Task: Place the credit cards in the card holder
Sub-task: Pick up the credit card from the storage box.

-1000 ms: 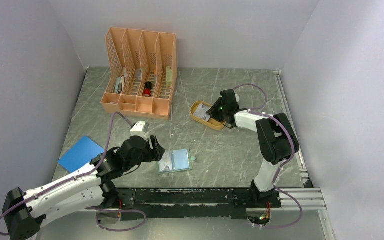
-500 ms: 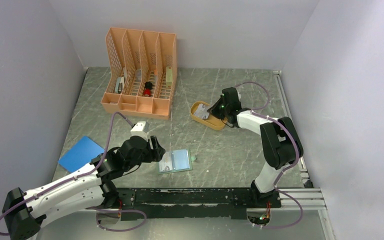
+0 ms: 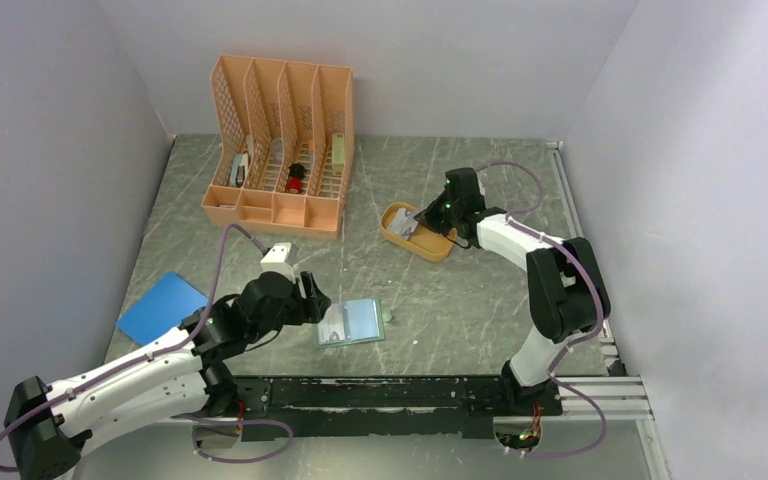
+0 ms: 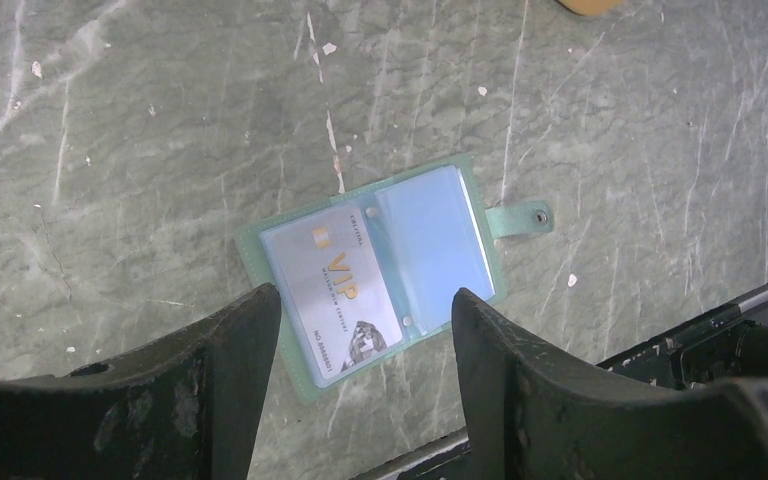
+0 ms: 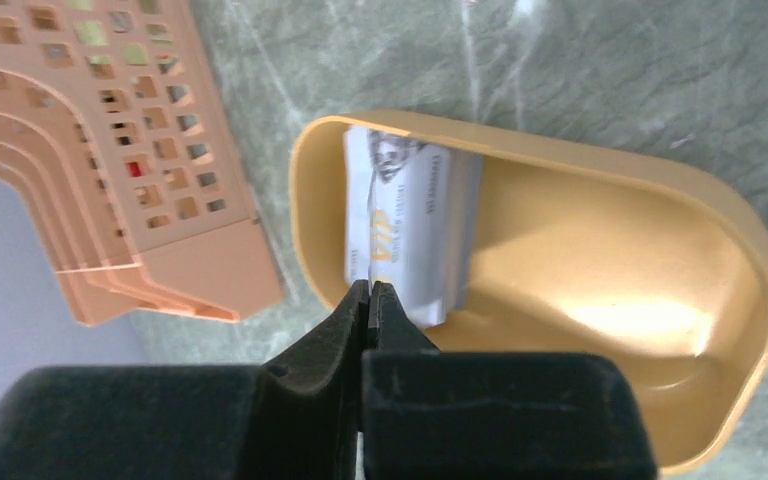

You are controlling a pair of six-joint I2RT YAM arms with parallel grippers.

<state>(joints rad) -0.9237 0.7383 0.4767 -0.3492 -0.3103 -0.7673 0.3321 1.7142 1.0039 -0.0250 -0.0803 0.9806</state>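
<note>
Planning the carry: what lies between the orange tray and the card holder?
Nothing; the top view shows only bare table between the orange tray and the card holder.

— Anything toward the back of the grey-green marbled table (image 3: 460, 300)?
— Peach plastic file organiser with four latticed slots (image 3: 280, 145), upright, near the back wall. Small red-and-black object (image 3: 295, 177) in the third slot from the left, pale block (image 3: 338, 148) in the rightmost, white-and-dark item (image 3: 241, 166) in the leftmost; too small to identify.
— Right of that?
— Shallow orange oval plastic tray (image 3: 390, 228), flat on the table, apart from the organiser.
— Near left?
— Bright blue flat rectangular sheet (image 3: 162, 306), lying askew near the left wall. Black metal rail (image 3: 400, 392) along the near edge. Pale grey walls (image 3: 380, 60) on three sides.
</note>
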